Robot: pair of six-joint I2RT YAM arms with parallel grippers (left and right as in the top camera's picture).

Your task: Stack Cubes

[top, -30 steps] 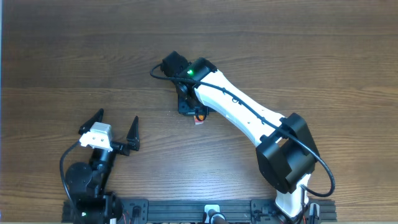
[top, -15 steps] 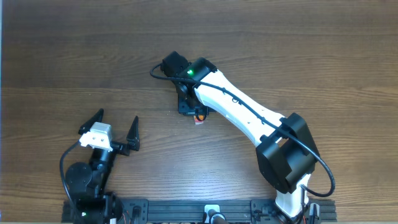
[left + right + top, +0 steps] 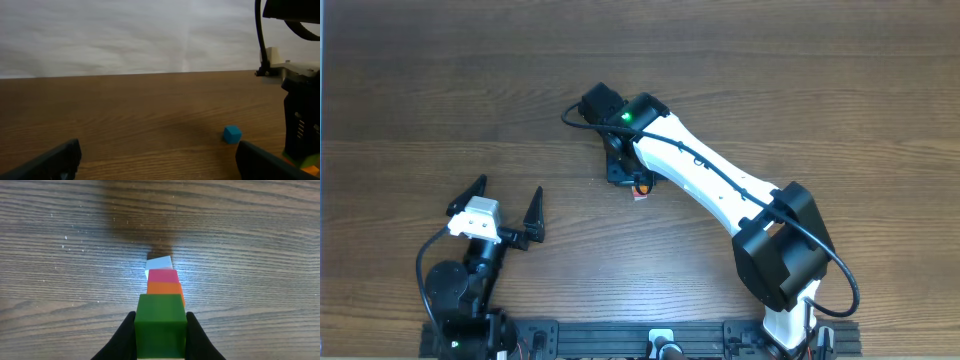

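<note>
Nothing has shifted since a second ago: both your arms sit exactly where they were. Your right gripper (image 3: 160, 330) is clamped on the green cube (image 3: 160, 315), a finger pressed to each side. That cube sits directly over the orange cube (image 3: 166, 288), with the pink cube (image 3: 162, 275) and a white cube (image 3: 159, 262) below it in one column on the wooden table (image 3: 60, 240). Whether green actually rests on orange, you cannot tell. Your left gripper (image 3: 509, 188) hangs spread wide near its base, well apart from those cubes. A blue cube (image 3: 232, 134) lies alone on the table, near the right arm (image 3: 720, 190).
</note>
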